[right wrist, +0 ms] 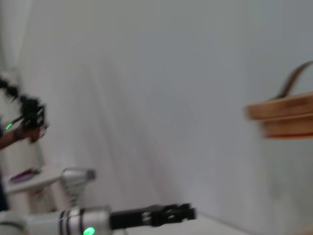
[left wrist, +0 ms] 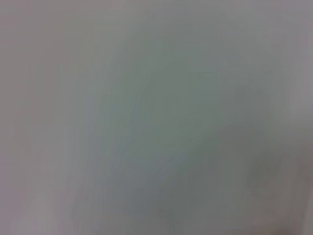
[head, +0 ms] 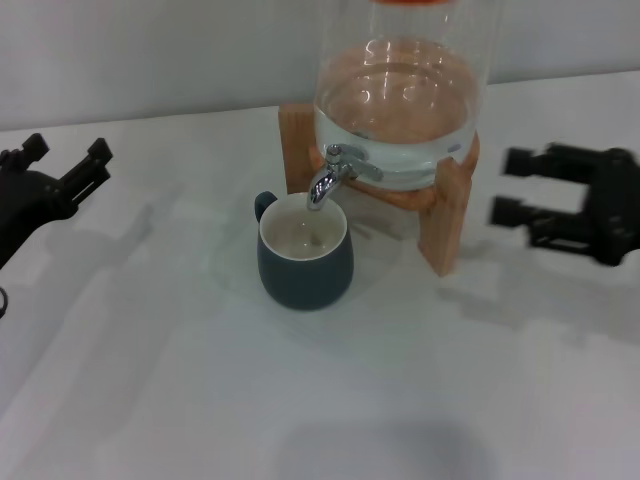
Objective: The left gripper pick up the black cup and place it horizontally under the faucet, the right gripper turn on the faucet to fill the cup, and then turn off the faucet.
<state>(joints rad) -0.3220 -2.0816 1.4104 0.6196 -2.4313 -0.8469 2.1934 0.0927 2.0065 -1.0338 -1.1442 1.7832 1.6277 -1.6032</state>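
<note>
The dark blue-grey cup [head: 305,258] stands upright on the white table, its cream inside facing up, directly below the spout of the chrome faucet [head: 330,178]. Its small handle points to the back left. My left gripper [head: 68,150] hovers open at the far left, well away from the cup. On the right my right gripper [head: 512,186] is open too, level with the faucet and a short way beyond the stand. Neither gripper holds anything. Only a blank white surface fills the left wrist view. In the right wrist view my left arm [right wrist: 98,220] appears far off.
The faucet belongs to a big glass jar [head: 400,100] partly filled with water, which rests on a wooden stand [head: 442,225] at the back centre. An edge of the jar's wooden lid [right wrist: 283,115] also shows in the right wrist view. Bare white table [head: 300,400] lies in front.
</note>
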